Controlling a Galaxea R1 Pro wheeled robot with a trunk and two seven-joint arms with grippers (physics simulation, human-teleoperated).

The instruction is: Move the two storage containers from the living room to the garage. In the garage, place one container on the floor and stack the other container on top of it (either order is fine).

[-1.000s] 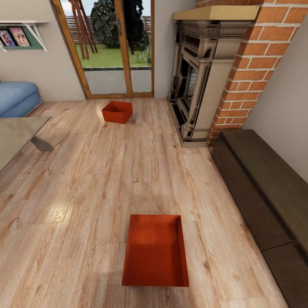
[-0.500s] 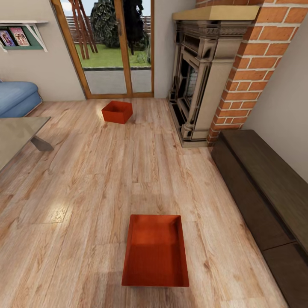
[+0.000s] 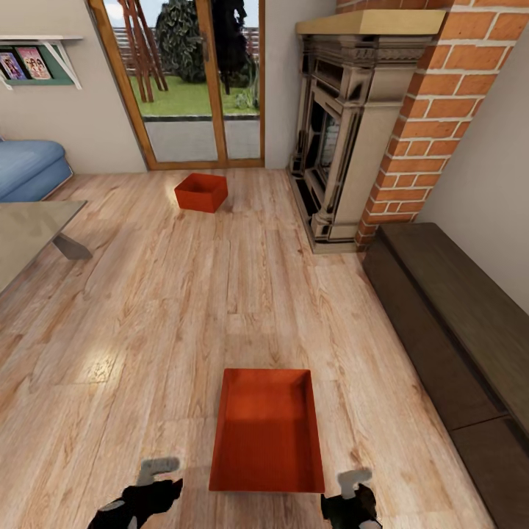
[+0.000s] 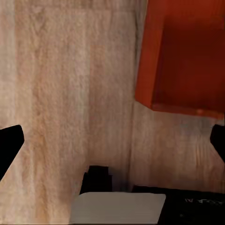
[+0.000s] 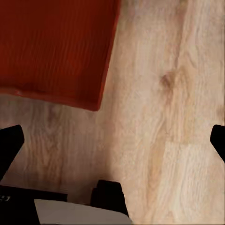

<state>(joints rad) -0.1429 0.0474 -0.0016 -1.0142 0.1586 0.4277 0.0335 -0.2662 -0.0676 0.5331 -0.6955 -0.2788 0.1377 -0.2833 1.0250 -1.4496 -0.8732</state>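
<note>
From the head camera, a living room with a light wood-plank floor (image 3: 147,308). Two red-orange bins sit on it. The near bin (image 3: 267,430) lies just ahead of the robot, between its two grippers. The left gripper (image 3: 158,477) rises at the bottom edge, just left of the bin's near corner. The right gripper (image 3: 353,488) rises just right of the opposite near corner. Neither touches the bin. The far bin (image 3: 201,192) stands well ahead of both grippers, near wood-framed glass doors (image 3: 195,81). A fireplace (image 3: 342,139) in a red brick chimney (image 3: 433,110) stands ahead and to the right. A dark wooden bench (image 3: 455,323) runs along the wall on the right gripper's side. A blue sofa (image 3: 29,169) and the corner of a grey table (image 3: 29,235) lie off to the left.

From the left wrist camera, the left gripper's two dark fingertips (image 4: 10,146) sit at opposite edges of the picture, spread wide, with nothing between them. A corner of the near bin (image 4: 185,56) lies beyond them on the wood floor (image 4: 70,93).

From the right wrist camera, the right gripper's fingertips (image 5: 9,145) are likewise spread wide and hold nothing. A corner of the near bin (image 5: 56,47) lies beyond them, with bare wood floor (image 5: 173,93) alongside.
</note>
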